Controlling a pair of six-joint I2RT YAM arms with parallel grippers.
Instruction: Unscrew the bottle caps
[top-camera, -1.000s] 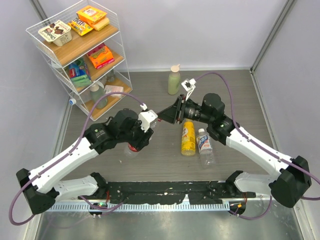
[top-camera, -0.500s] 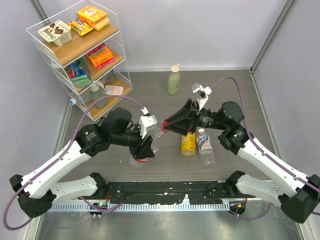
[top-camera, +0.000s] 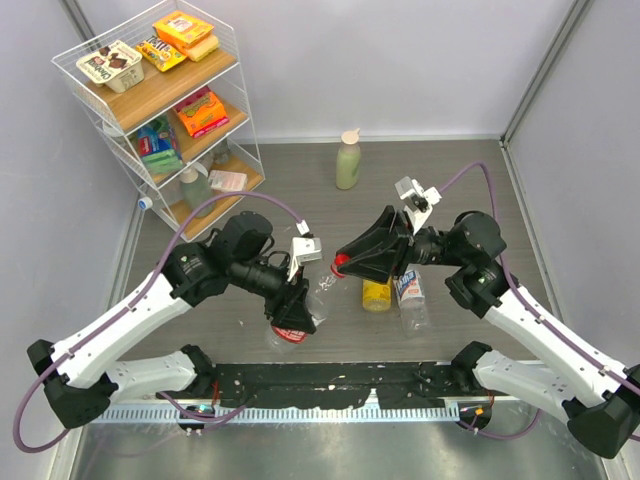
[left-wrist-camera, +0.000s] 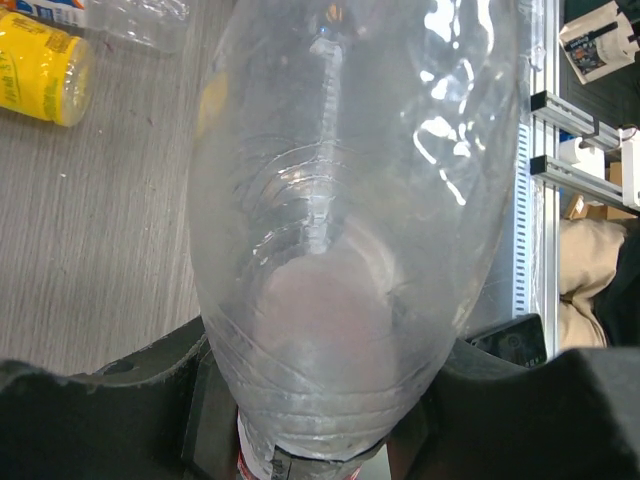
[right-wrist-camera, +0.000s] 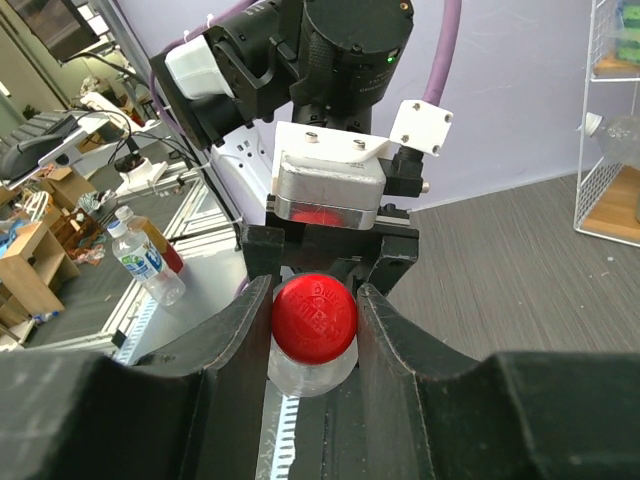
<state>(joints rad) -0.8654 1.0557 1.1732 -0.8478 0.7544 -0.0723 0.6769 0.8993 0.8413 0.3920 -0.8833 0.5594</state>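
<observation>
Your right gripper (right-wrist-camera: 314, 306) pinches the red cap (right-wrist-camera: 314, 320) squarely between its two fingers; the cap sits on the neck of the clear bottle (left-wrist-camera: 350, 200). Facing it, your left gripper (left-wrist-camera: 320, 410) clamps that bottle's body. A yellow bottle (top-camera: 376, 295) lies on the table (top-camera: 300, 190) just below the right gripper.

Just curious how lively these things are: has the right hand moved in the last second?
Yes. The right hand, gripping the red cap, drew toward the near edge, away from the standing green bottle.
</observation>
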